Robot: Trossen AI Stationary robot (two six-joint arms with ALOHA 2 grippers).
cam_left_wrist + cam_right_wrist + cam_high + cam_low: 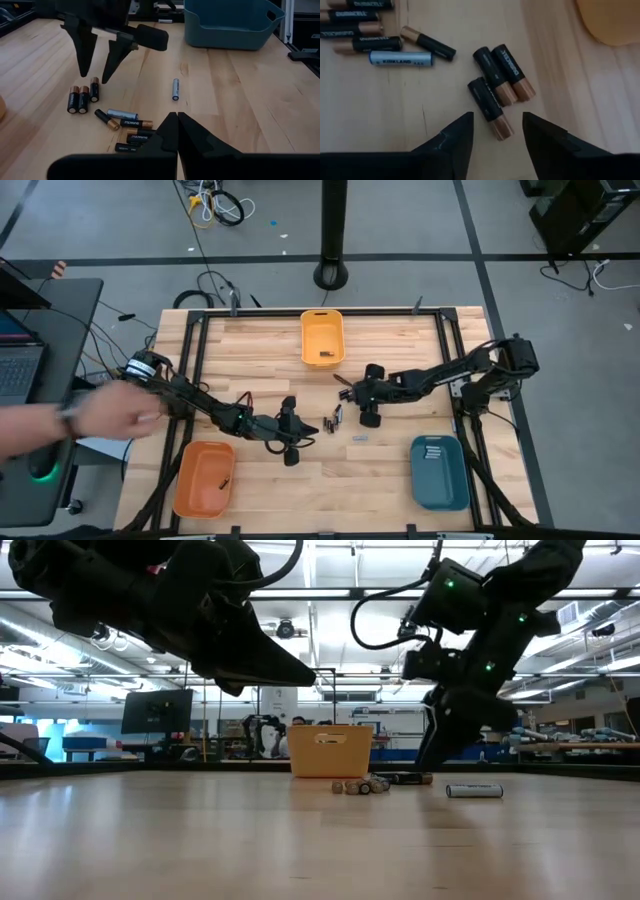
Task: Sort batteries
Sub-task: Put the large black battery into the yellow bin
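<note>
Wooden tabletop at frame centre holds the batteries (492, 80), and the right gripper (497, 132), fingers spread, hovers over the nearest black one (490, 106), its long axis running between them.

— What sort of place are you working in?
— A robotics lab or open workshop. Around your wooden tabletop (390, 455) lies grey concrete floor (120, 230) with loose cables (215, 205). Beyond the tabletop you see strip ceiling lights (330, 615), monitors (157, 712) and long benches (575, 748); beside it, a laptop desk (30, 350).
</note>
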